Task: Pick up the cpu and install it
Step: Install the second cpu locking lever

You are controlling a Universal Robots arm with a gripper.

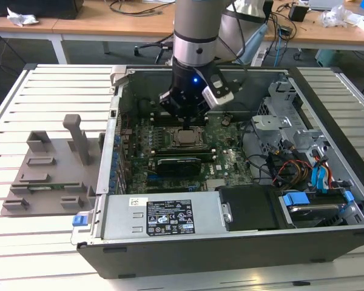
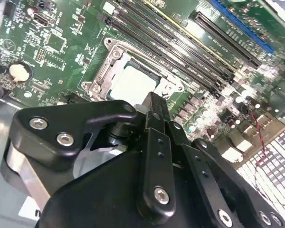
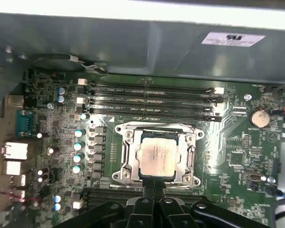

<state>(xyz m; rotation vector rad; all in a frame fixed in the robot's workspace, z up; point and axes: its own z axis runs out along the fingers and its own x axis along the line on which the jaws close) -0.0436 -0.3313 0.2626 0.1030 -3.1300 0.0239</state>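
The cpu (image 1: 183,137), a small square chip with a silver-grey top, lies flat inside the metal socket frame (image 3: 128,156) on the green motherboard (image 1: 230,160) of the open computer case. It also shows in both wrist views, cpu (image 3: 156,159) and cpu (image 2: 133,83). My gripper (image 1: 185,118) hangs just above the chip, a little toward the back of the case. In both wrist views the black gripper (image 3: 154,186) (image 2: 154,107) has its fingertips together at the socket's edge, shut on nothing. The chip is not in its grasp.
Black memory slots (image 3: 152,99) run beside the socket. A grey holder tray (image 1: 48,176) with upright posts sits at the exterior view's left on the slatted table. The case holds a power supply (image 1: 164,215), drive cage (image 1: 279,106) and cables (image 1: 291,170). Desks stand behind.
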